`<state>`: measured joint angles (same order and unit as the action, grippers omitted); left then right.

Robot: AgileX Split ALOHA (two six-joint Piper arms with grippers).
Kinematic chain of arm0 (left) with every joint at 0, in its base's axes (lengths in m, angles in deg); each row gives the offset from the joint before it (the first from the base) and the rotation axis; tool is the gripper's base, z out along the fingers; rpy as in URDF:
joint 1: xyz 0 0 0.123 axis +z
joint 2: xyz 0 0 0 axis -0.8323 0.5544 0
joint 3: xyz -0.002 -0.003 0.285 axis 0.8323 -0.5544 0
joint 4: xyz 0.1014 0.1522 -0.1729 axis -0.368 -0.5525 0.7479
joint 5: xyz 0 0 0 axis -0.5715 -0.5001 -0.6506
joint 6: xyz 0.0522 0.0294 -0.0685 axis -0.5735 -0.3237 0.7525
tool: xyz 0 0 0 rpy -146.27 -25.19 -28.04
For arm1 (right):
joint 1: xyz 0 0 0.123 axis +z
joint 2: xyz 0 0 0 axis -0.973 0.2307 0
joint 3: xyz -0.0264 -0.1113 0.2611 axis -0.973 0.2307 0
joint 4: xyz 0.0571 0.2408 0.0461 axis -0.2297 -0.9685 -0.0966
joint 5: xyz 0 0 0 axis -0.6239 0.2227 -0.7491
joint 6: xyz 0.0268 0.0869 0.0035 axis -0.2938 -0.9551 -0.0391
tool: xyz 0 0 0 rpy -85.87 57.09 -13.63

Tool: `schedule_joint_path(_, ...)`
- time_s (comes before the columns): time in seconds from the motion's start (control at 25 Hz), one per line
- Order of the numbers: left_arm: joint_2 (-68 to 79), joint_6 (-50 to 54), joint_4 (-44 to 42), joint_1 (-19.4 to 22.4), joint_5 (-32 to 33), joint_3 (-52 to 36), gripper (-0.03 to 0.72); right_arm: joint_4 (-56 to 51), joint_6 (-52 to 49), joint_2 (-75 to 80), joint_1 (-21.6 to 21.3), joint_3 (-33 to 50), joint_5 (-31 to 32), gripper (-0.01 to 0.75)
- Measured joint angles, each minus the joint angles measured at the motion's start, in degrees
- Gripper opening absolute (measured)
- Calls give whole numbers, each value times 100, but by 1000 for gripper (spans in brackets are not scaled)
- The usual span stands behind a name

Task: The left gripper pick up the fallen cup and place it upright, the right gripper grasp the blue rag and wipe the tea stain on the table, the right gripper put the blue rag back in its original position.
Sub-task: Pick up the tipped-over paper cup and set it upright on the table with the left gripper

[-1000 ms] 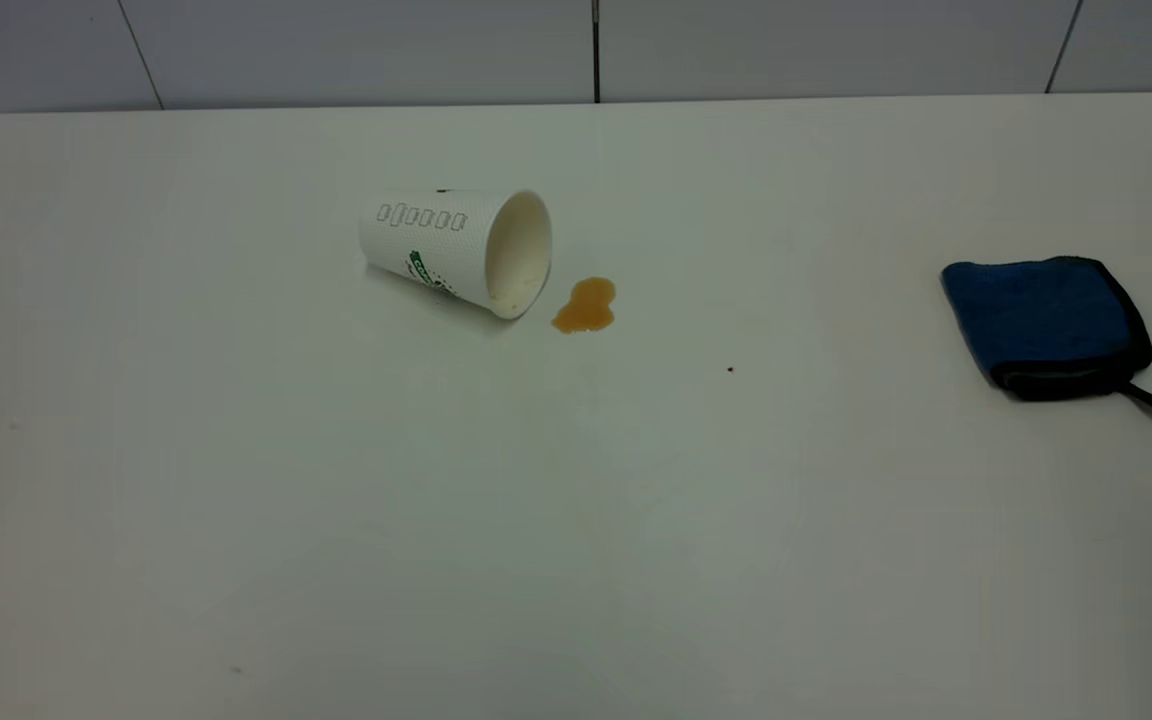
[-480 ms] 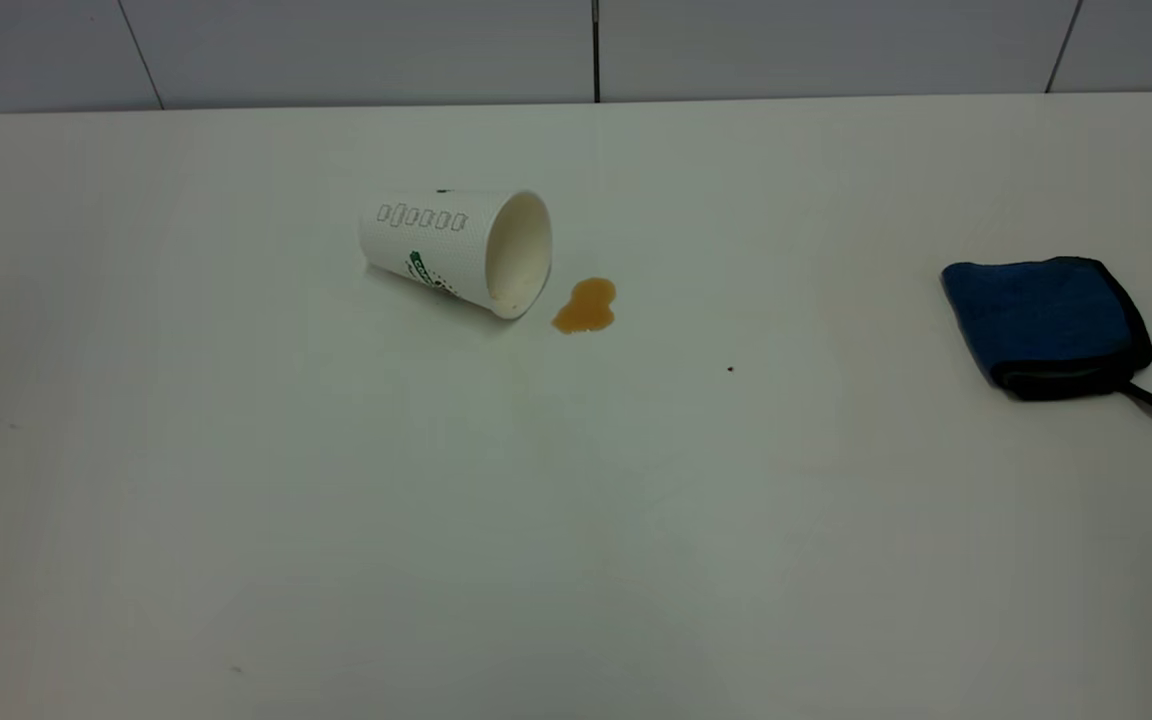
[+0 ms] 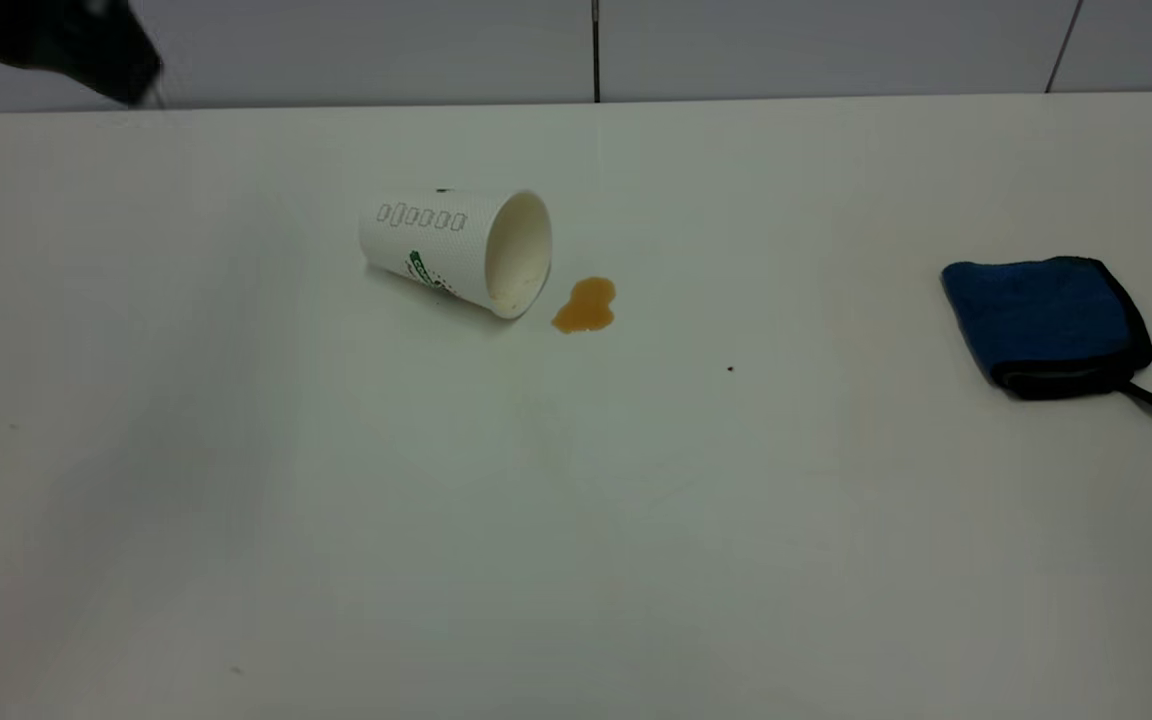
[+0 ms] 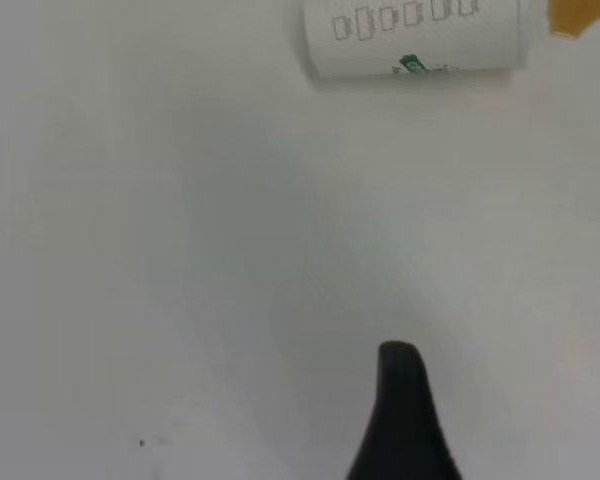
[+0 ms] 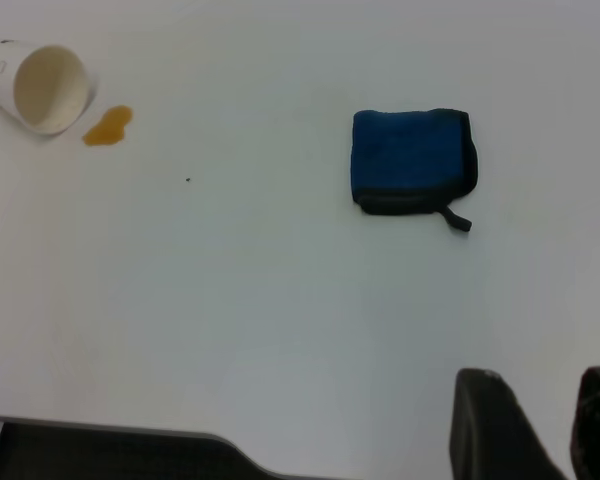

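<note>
Cup [image 3: 456, 250], dimpled white paper, is lying sideways mid-tabletop [image 3: 576, 520], amber tea stain [image 3: 585, 305] at its four o'clock; left gripper [image 3: 56, 40] is newly entering at ten o'clock, finger state unclear.

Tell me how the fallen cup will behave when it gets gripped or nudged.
The cup lies on its round side, so a nudge would probably roll it, likely curving since it tapers. It looks like thin, empty paper: probably light and easily crushed. The tea stain beside its mouth could smear.
</note>
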<state>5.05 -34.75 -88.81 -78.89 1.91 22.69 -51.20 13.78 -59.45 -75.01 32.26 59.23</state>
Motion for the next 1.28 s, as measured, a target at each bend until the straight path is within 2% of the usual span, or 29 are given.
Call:
schedule_joint_path(0.24, 1716, 1553, -1335, -648, -157, 890, 591, 0, 0, 0, 0, 0, 0, 240)
schedule_joint_path(0.52, 3476, 3007, -2539, -1253, -71, 2410, 591, 0, 0, 0, 0, 0, 0, 240)
schedule_joint_path(0.64, 4135, 3419, -2975, -1468, 139, 3136, 591, 0, 0, 0, 0, 0, 0, 240)
schedule_joint_path(0.84, 4880, 4115, -3803, -1663, 907, 4126, 591, 0, 0, 0, 0, 0, 0, 240)
schedule_joint_path(1.28, 5179, 5097, -4950, -1756, 1306, 4362, 591, 0, 0, 0, 0, 0, 0, 240)
